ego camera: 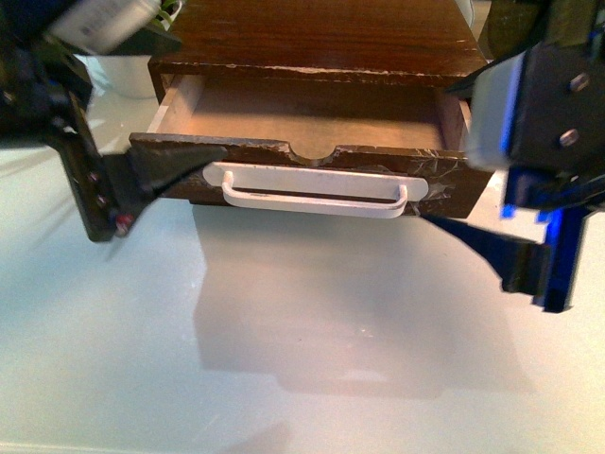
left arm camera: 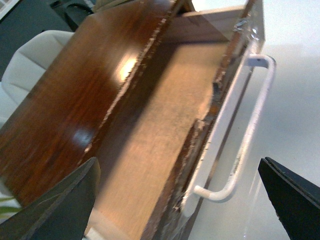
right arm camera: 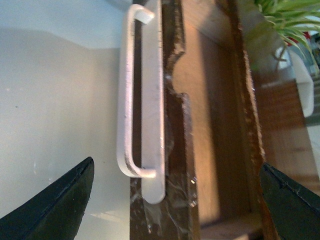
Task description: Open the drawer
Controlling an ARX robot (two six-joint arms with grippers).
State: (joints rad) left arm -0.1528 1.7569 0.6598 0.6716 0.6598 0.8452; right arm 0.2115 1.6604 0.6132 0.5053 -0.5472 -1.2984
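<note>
The drawer (ego camera: 260, 151) stands pulled partway out of its dark brown cabinet (ego camera: 312, 33), and its pale wooden inside shows. A long white bar handle (ego camera: 312, 194) crosses the scratched front below a half-round notch. My left gripper (ego camera: 184, 104) is open at the drawer's left end, one finger over the cabinet side and the other in front of the drawer face. In the left wrist view the gripper (left arm camera: 177, 162) straddles the handle's (left arm camera: 250, 125) end. My right gripper (ego camera: 440, 156) is open around the right end. Seen from its wrist, that gripper (right arm camera: 176, 162) spans the handle (right arm camera: 125, 100) and the drawer (right arm camera: 175, 125). Neither gripper holds anything.
The cabinet sits on a pale glossy table (ego camera: 302, 359). A white pot (ego camera: 123, 71) stands behind its left side, and a green plant (right arm camera: 285, 20) shows beyond the cabinet. A white chair (left arm camera: 30, 65) is past the table.
</note>
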